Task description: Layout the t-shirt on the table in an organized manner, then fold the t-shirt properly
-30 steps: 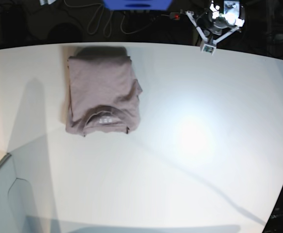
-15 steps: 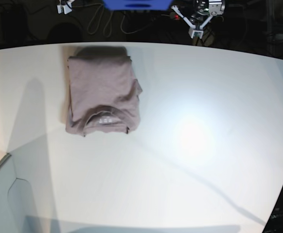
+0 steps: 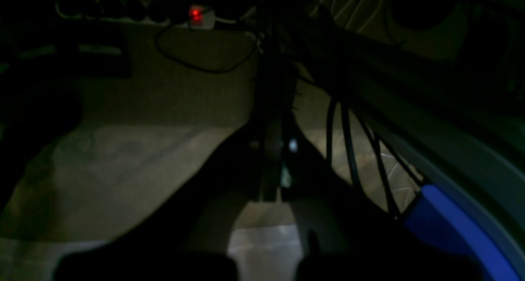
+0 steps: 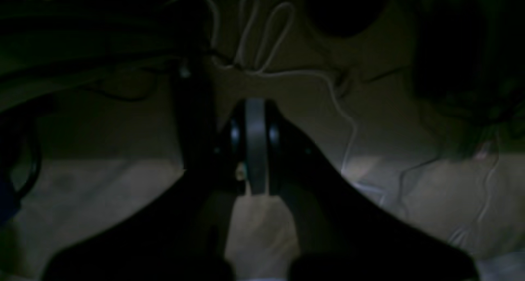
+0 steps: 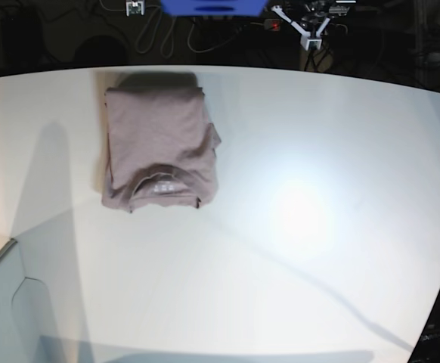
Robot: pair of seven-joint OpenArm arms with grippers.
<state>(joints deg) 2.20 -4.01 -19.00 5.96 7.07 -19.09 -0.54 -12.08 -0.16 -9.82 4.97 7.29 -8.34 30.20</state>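
T-shirt (image 5: 159, 151) lay folded upper left on the bench (image 5: 295, 265); both jaws were closed, empty. Should just park clear, no touching.

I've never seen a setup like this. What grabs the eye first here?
The folded mauve-grey t-shirt lies alone toward the far left of the big white table, neckline label facing the near side. A bright glare spot shines on the tabletop right of centre. Both arms are drawn back beyond the table's far edge, over dark cable-strewn floor.
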